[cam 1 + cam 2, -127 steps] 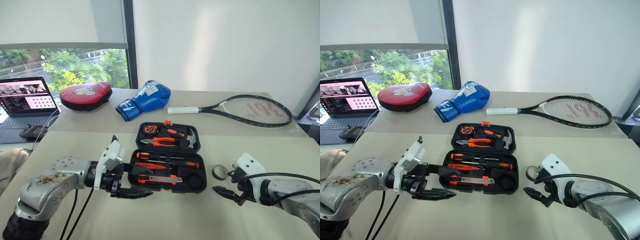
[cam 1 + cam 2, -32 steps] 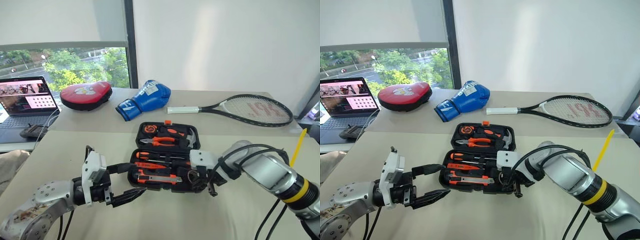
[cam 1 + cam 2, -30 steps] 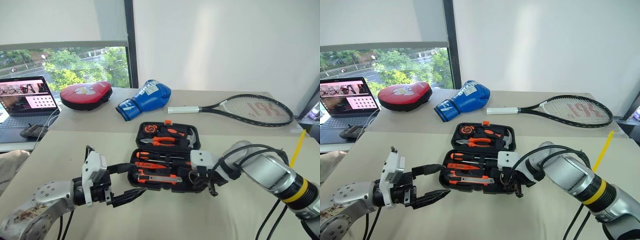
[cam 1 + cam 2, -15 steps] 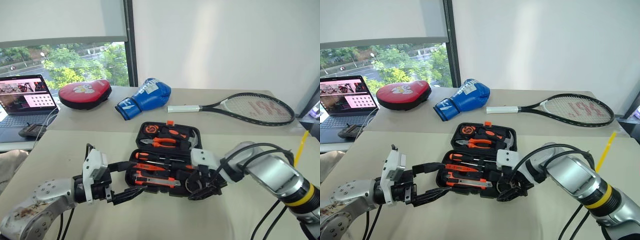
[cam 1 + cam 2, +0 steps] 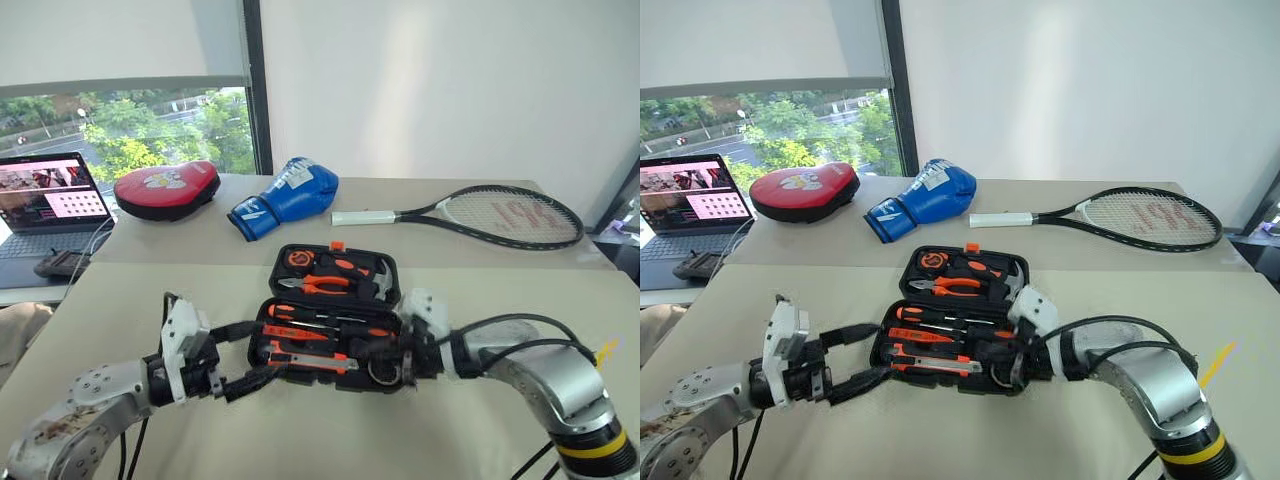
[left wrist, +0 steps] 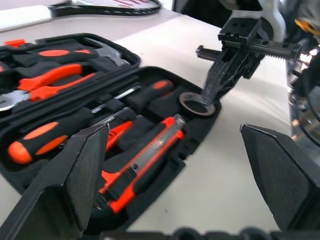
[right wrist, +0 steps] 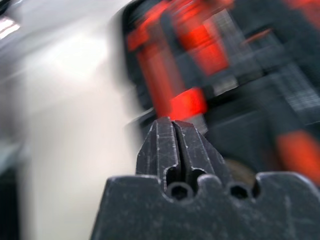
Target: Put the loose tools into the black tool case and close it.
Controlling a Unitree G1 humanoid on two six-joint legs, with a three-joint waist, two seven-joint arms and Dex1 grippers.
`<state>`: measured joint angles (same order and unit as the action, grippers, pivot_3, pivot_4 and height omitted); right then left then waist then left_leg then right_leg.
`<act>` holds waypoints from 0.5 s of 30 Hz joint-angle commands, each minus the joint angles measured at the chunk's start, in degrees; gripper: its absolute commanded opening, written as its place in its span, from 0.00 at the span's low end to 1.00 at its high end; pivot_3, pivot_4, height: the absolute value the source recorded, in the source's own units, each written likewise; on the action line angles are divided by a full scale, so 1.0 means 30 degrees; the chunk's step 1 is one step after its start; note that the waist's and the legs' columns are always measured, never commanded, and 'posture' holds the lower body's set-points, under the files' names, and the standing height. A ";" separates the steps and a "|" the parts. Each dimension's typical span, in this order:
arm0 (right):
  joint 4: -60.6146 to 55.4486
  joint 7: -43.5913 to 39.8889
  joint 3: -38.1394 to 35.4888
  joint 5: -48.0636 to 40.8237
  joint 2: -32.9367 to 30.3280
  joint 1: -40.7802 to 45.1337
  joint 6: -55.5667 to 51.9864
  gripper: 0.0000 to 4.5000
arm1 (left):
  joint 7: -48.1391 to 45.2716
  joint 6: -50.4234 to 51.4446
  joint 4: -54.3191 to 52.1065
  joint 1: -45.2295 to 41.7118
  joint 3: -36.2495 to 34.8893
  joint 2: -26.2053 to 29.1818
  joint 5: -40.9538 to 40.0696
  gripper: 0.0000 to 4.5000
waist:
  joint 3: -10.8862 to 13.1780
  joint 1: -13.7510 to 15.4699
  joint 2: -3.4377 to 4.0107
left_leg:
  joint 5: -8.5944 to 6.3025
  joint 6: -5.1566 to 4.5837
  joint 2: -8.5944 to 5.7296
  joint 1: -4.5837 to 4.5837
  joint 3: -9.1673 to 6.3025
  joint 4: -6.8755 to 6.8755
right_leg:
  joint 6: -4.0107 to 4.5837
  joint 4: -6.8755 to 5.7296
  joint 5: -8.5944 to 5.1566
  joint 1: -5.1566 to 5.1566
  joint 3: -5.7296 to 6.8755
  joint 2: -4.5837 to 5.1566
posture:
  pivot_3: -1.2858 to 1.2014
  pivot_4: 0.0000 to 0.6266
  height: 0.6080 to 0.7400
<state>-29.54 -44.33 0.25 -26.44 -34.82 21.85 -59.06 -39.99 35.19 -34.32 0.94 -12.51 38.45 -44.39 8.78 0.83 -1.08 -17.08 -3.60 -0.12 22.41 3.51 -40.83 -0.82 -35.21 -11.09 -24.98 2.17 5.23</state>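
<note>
The black tool case [image 5: 392,300] lies open on the near table. Its near half holds two orange-and-black screwdrivers [image 5: 322,313], an orange-black utility knife [image 5: 316,358] and a small dark tape roll [image 6: 197,104] at its right end. My left gripper [image 5: 248,356] stands open at the case's left edge, its fingers [image 6: 82,172] spread wide with nothing between them. My right gripper [image 6: 207,97] is shut and empty, with its tips down at the roll's rim. The right wrist view shows those fingers [image 7: 174,137] pressed together over the blurred case.
The case's far half holds pliers [image 5: 325,285], a hammer and a tape measure. On the back table lie a red pad [image 5: 165,188], a blue boxing glove [image 5: 285,198] and a tennis racket [image 5: 490,215]. A laptop [image 5: 50,198] stands at the far left.
My right gripper opened over the tape roll half a second ago and has now shut, turned and risen a little. My left gripper has hardly moved.
</note>
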 commanded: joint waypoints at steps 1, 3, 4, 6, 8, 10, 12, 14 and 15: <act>-0.0174 0.0853 -0.2555 -0.1352 0.0153 0.0725 -0.0582 0.17 | 0.3477 0.2376 0.0826 -0.2023 0.0278 -0.0508 0.0135 1.00 | 0.0000 0.0108 0.0000 | 0.0014 -0.0023 -0.0009 -0.0004 -0.0009 0.0001 | -0.0006 -0.0007 0.0006 0.0011 0.0007 -0.0008 | 0.52 0.24 1.00; 0.0554 0.1279 -0.2807 -0.1375 0.0096 0.1532 -0.0659 0.31 | 0.6096 0.4959 0.2134 -0.4202 0.0517 -0.0992 0.0285 1.00 | 0.0001 0.0132 -0.0001 | 0.0017 -0.0034 -0.0011 -0.0012 -0.0010 0.0000 | -0.0005 -0.0010 0.0016 0.0021 0.0010 -0.0022 | 0.52 0.24 1.00; 0.1331 0.1379 -0.2644 -0.1109 -0.0196 0.2109 -0.0556 0.39 | 0.7141 0.6094 0.3368 -0.5831 0.0568 -0.1427 0.0284 1.00 | 0.0003 0.0126 -0.0005 | 0.0022 -0.0044 -0.0016 -0.0019 -0.0010 0.0000 | -0.0005 -0.0020 0.0020 0.0026 0.0011 -0.0026 | 0.52 0.24 1.00; 0.2959 0.2141 -0.2199 -0.0351 -0.0367 0.3233 -0.0499 0.53 | 0.8393 0.7732 0.5605 -0.8442 0.0567 -0.2050 0.0471 1.00 | 0.0016 0.0103 -0.0027 | 0.0048 -0.0068 -0.0033 -0.0032 -0.0015 -0.0003 | -0.0011 -0.0017 0.0045 0.0050 0.0019 -0.0051 | 0.52 0.24 1.00; 0.5365 0.2796 -0.0849 0.1198 -0.0799 0.4607 0.0106 0.69 | 0.8490 0.8232 0.9029 -1.1512 0.1750 -0.2198 0.1951 1.00 | 0.0022 -0.0004 -0.0038 | 0.0062 -0.0059 -0.0036 -0.0046 -0.0014 -0.0003 | -0.0009 -0.0021 0.0059 0.0063 0.0020 -0.0062 | 0.52 0.24 1.00; 0.7281 0.3116 0.0026 0.2032 -0.0615 0.5804 0.0658 0.84 | 0.8694 0.7926 1.2504 -1.3998 0.2557 -0.2648 0.3379 1.00 | 0.0027 -0.0044 -0.0046 | 0.0095 -0.0061 -0.0077 -0.0047 -0.0007 0.0002 | -0.0011 -0.0027 0.0060 0.0069 0.0028 -0.0063 | 0.52 0.24 1.00; 0.9660 0.3733 0.0381 0.2707 0.0043 0.7045 0.1088 0.92 | 0.8327 0.8046 1.6357 -1.6666 0.3559 -0.3028 0.4640 1.00 | 0.0026 -0.0106 -0.0047 | 0.0124 -0.0036 -0.0124 -0.0053 -0.0009 0.0034 | -0.0016 -0.0016 0.0061 0.0063 0.0024 -0.0053 | 0.52 0.24 1.00; 1.1764 0.3902 0.1474 0.3773 0.0147 0.8002 0.1445 0.92 | 0.7437 0.7511 2.0082 -1.8907 0.4641 -0.3371 0.5984 1.00 | 0.0027 -0.0172 -0.0048 | 0.0200 0.0091 -0.0131 -0.0040 0.0000 0.0035 | -0.0030 -0.0011 0.0053 0.0053 0.0019 -0.0053 | 0.52 0.24 1.00; 1.2493 0.3894 0.2066 0.4269 0.0063 0.8427 0.1304 0.92 | 0.7076 0.7029 2.1418 -1.9571 0.4888 -0.3514 0.6512 1.00 | 0.0027 -0.0212 -0.0048 | 0.0206 0.0096 -0.0135 -0.0012 0.0001 0.0038 | -0.0039 -0.0012 0.0050 0.0034 0.0026 -0.0053 | 0.52 0.24 1.00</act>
<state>5.57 -33.13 5.04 -16.04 -34.06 45.19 -56.40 -16.75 58.50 24.91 -55.50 1.03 27.83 -27.80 8.86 0.20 -1.22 -16.45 -3.32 -0.55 22.47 3.55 -40.71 -0.96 -35.28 -10.93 -24.99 2.24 5.07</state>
